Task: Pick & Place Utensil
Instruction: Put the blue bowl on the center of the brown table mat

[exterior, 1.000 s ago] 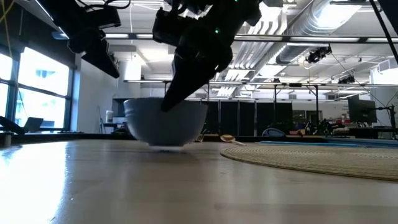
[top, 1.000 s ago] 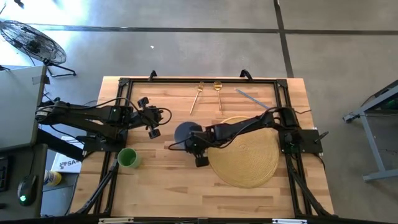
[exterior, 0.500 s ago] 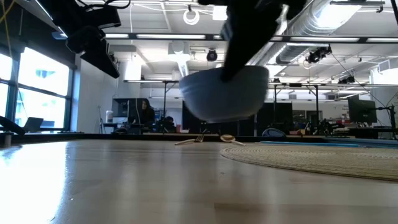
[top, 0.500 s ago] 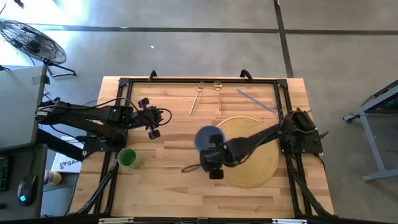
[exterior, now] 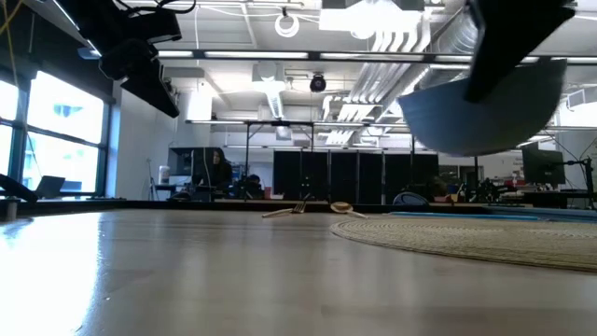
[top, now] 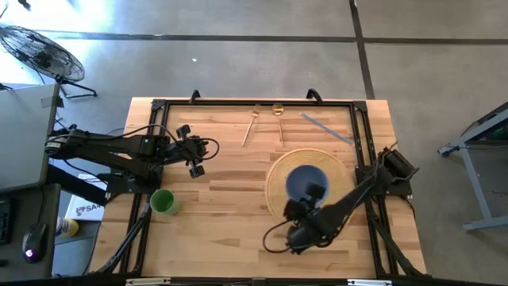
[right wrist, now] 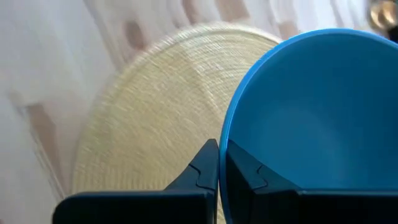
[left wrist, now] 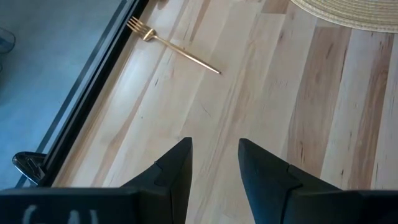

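A blue bowl (top: 304, 183) hangs in the air over the round woven placemat (top: 337, 171); the low view shows the bowl (exterior: 485, 112) well clear of the placemat (exterior: 485, 238). My right gripper (top: 309, 199) is shut on the bowl's near rim. A gold fork (top: 252, 123), a gold spoon (top: 279, 119) and a silver knife (top: 321, 127) lie flat near the table's far edge. My left gripper (top: 195, 152) waits open above bare wood on the table's left part, with the fork (left wrist: 174, 46) ahead of it. My right gripper (right wrist: 222, 168) pinches the bowl's rim (right wrist: 222, 134) on its near side, one finger inside the bowl (right wrist: 245, 174) and one outside (right wrist: 205, 168). It comes at the rim from above. The bowl is lifted clear, mouth upward, above the placemat.
A green cup (top: 163, 201) stands near the table's left edge. A black frame (top: 238, 103) runs around the tabletop. Bare wood (top: 230, 214) lies between the cup and the placemat.
My right gripper has lifted the bowl off the wood left of the placemat and carried it toward the table's right and near edge, up over the placemat. The bowl stands higher now and stays mouth upward. My left arm has kept still.
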You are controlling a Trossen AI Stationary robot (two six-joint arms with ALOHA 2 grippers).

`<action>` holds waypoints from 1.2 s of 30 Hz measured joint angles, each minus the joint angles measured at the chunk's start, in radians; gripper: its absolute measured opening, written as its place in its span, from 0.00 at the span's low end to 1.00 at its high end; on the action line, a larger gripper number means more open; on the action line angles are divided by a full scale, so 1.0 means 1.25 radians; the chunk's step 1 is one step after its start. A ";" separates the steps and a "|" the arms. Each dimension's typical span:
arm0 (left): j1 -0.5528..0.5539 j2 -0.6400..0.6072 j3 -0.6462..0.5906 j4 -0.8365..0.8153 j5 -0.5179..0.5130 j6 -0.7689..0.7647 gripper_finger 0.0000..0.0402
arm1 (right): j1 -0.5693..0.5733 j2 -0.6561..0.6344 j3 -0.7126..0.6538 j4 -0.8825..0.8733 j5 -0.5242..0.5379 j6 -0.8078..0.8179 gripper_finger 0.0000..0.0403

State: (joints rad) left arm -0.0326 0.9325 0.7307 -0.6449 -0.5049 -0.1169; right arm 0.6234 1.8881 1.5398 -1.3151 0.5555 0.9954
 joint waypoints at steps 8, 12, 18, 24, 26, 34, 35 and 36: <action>0.000 0.000 0.000 0.001 0.000 0.000 0.32 | 0.023 0.000 -0.004 -0.026 0.008 0.083 0.01; 0.000 0.000 0.000 0.001 0.000 0.000 0.32 | 0.021 -0.047 -0.102 0.077 -0.019 0.084 0.01; 0.000 0.000 0.000 0.001 0.000 0.000 0.32 | 0.018 -0.219 -0.344 0.308 -0.027 0.085 0.01; 0.000 0.000 0.000 0.018 0.000 0.000 0.32 | 0.000 -0.353 -0.524 0.477 -0.013 0.067 0.02; 0.000 0.000 0.000 0.022 0.000 0.000 0.32 | -0.017 -0.357 -0.563 0.538 -0.038 0.028 0.02; 0.000 0.000 0.000 0.021 0.000 0.000 0.32 | -0.061 -0.336 -0.600 0.589 -0.097 -0.010 0.03; 0.000 0.000 0.000 0.021 0.000 0.000 0.32 | -0.062 -0.335 -0.594 0.583 -0.099 -0.010 0.03; 0.000 0.000 0.000 0.021 0.000 0.000 0.32 | -0.064 -0.333 -0.585 0.574 -0.102 -0.010 0.03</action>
State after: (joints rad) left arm -0.0326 0.9326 0.7307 -0.6182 -0.5053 -0.1169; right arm 0.5440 1.4717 0.8080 -0.5982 0.4285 0.9826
